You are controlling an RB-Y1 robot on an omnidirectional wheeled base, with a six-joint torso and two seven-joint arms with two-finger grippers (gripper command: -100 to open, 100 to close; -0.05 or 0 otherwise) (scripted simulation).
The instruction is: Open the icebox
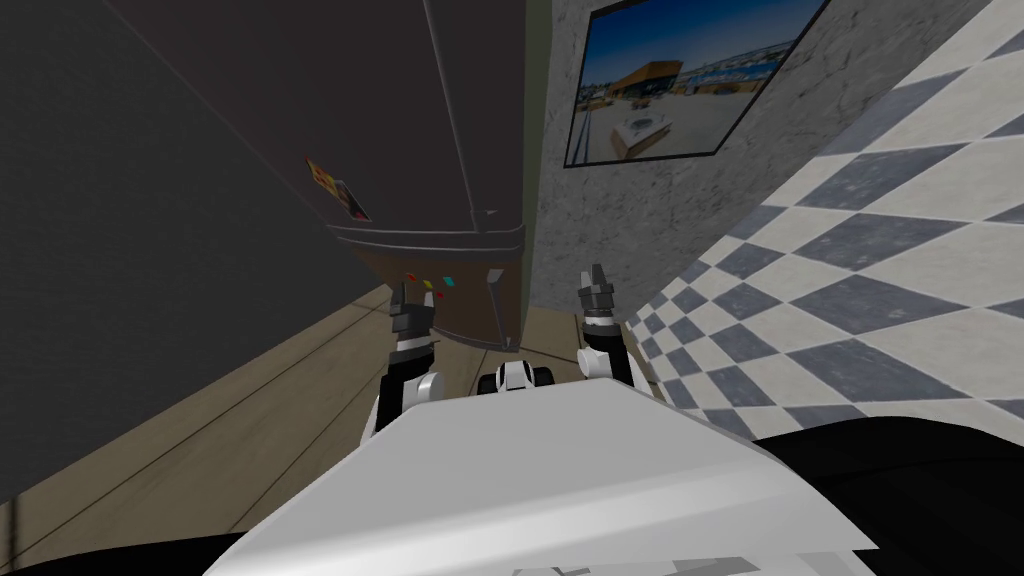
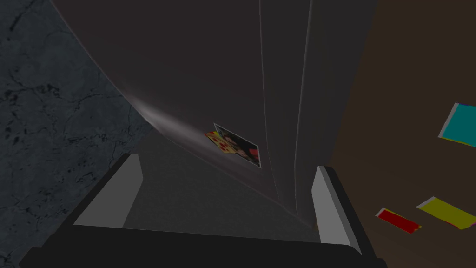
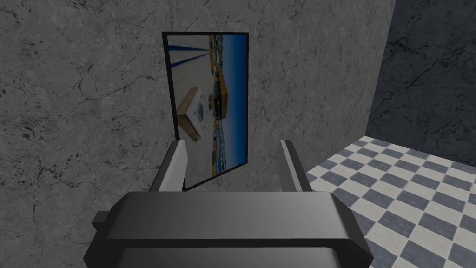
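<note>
Dark brown-grey, the icebox (image 1: 400,120) stands straight ahead with both doors closed. A long handle (image 1: 452,115) runs up its upper door, and a photo magnet (image 2: 234,145) sticks near that door's lower edge. The left gripper (image 2: 226,165) hovers close before the icebox's lower door, beside a red magnet (image 2: 398,220), a yellow magnet (image 2: 446,212) and a teal magnet (image 2: 460,125), its fingers spread wide, holding nothing. The right gripper (image 1: 595,282) hangs off the icebox's right side, fingers likewise wide and empty

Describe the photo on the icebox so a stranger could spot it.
Find the tall dark icebox left of the framed wall picture. On its upper door, low down, sits the photo. Unlike the plain red, yellow and teal notes below, it shows a printed image.
</note>
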